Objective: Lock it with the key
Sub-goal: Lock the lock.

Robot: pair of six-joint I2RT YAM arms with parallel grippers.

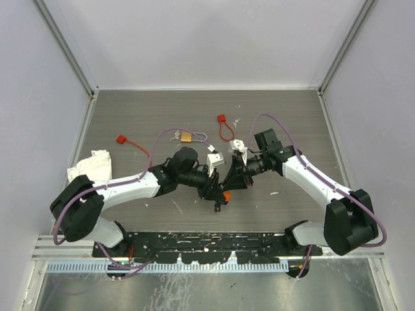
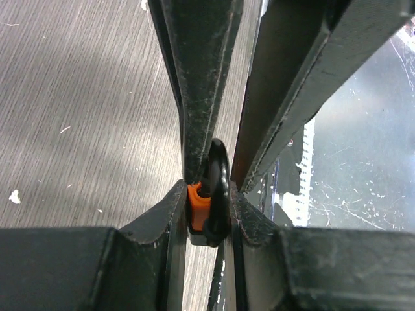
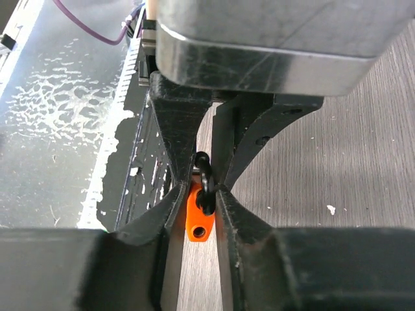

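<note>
Left gripper (image 2: 209,185) clamps the orange lock (image 2: 196,207), seemingly light and rigid, by its body. Right gripper (image 3: 200,188): grip unclear

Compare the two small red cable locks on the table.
The left red square-bodied cable lock trails a nearly straight cable; the middle red cable lock has a looped one. The left one lies near the white cloth, the middle one near the right arm. Both lie untouched.
</note>
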